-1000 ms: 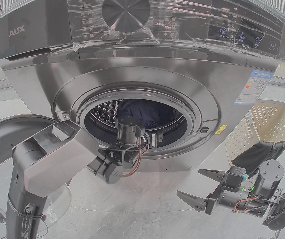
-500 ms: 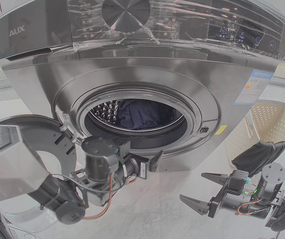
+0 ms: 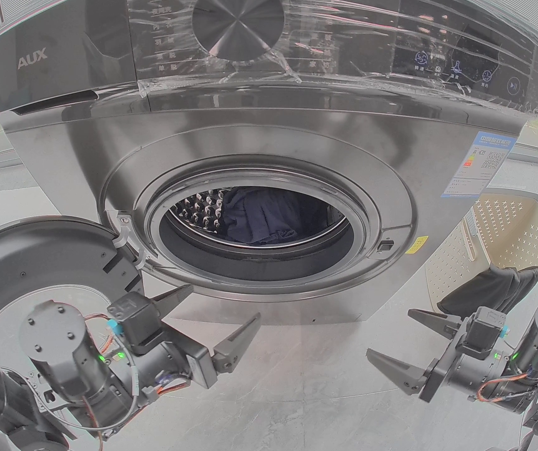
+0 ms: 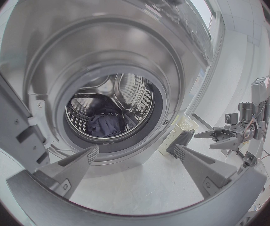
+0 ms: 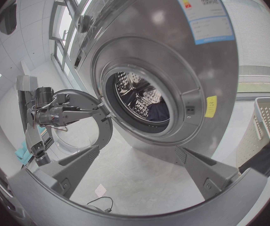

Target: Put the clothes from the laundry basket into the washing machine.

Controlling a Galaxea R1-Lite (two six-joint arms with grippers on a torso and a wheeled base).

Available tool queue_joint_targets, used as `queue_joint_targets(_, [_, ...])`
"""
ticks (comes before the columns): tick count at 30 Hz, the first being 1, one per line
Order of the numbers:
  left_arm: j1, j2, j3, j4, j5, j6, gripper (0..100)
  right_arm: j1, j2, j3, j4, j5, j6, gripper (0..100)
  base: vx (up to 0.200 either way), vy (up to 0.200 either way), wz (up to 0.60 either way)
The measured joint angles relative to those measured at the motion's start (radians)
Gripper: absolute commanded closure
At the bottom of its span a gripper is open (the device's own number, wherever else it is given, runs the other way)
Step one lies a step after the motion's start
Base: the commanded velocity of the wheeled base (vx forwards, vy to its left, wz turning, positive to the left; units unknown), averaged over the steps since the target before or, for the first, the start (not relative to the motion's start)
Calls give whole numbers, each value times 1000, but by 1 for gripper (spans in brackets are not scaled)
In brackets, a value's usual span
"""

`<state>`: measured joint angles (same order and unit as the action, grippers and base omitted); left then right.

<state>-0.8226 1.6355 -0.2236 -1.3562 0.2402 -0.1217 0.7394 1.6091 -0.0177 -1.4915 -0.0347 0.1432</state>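
Black fingers spread wide apart on the left gripper (image 3: 222, 305), which hangs low over the grey floor (image 3: 306, 383), just below the round mouth of the washing machine (image 3: 269, 126). The open door (image 3: 37, 258) is right beside it, on the left. The right gripper (image 3: 391, 333) has its fingers wide apart too. It hangs low on the right, near the laundry basket (image 3: 519, 220). Neither gripper touches any clothes. Inside the shiny drum (image 3: 203, 208) lies a bundle of dark blue clothes (image 3: 263, 214), well apart from both grippers. The pale basket sits on the floor by the machine's right side. A black piece of clothing (image 3: 488, 289) hangs over its front rim, near the right gripper.
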Motion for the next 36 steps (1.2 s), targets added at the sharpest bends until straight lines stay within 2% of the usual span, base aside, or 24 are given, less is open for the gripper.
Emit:
queue_joint_targets(7, [5, -93, 79, -9, 8, 5, 0, -111, -124, 0, 153, -3, -20, 0, 0, 0, 0])
queue_joint_targets(14, [19, -204, 171, -3, 17, 7, 0, -220, -318, 0, 411, -3, -21, 0, -171, 0, 0])
queue_joint_targets(18, [60, -268, 197, 39, 23, 6, 0, -271, -450, 0, 536, -2, -24, 0, 0, 0, 0])
queue_joint_targets(27, [155, -483, 206, 283, 28, 5, 0, -393, -747, 0, 792, -1, -32, 0, -133, 0, 0])
queue_joint_targets(36, [271, -809, 206, 644, 6, 6, 0, -484, -1009, 0, 1020, -1, -36, 0, -133, 0, 0])
